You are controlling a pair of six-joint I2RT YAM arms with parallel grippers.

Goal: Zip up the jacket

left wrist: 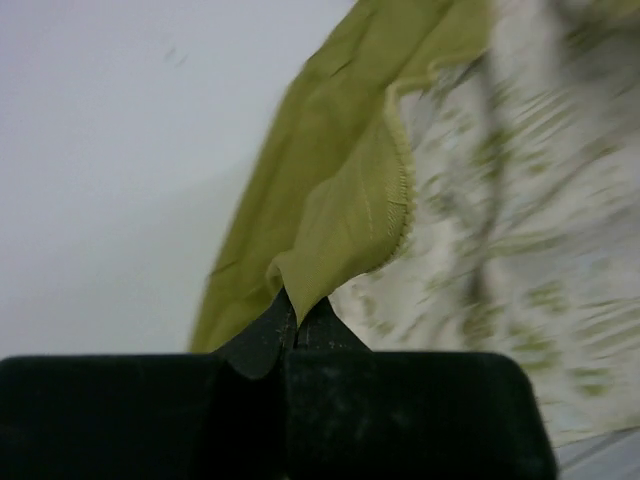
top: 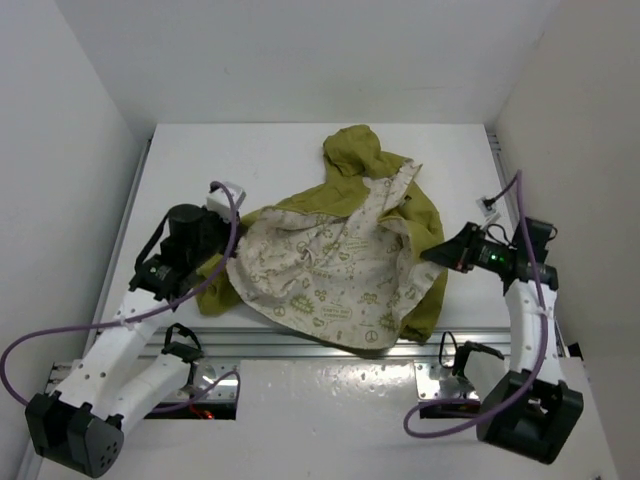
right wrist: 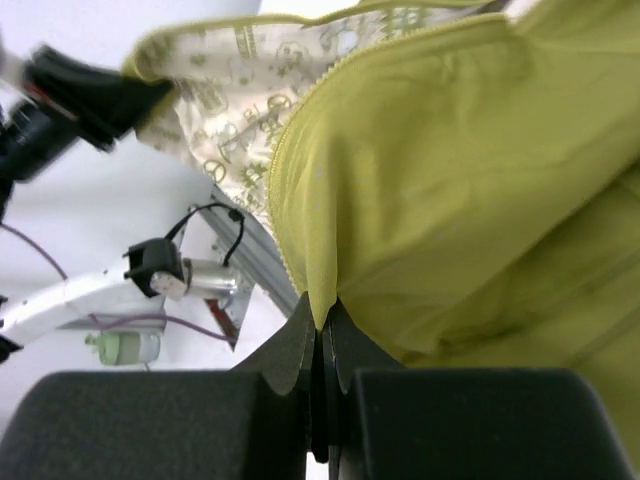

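Olive cloth is pinched tight by both grippers: left gripper (left wrist: pixel 296 332) on a corner beside zipper teeth (left wrist: pixel 405 200), right gripper (right wrist: pixel 322 322) on the opposite toothed edge. Between them the jacket (top: pixel 340 270) lies spread lining-up on the table (top: pixel 200 160), hood (top: pixel 350 150) pointing away, front edges well apart.

Readable text, labels, brands, numbers, signs: none. Lining (top: pixel 330 275) of the jacket (top: pixel 425 215): small pale-green printed motifs, a few possibly holding lettering, too small in the top view and too blurred in the wrist views to make out.
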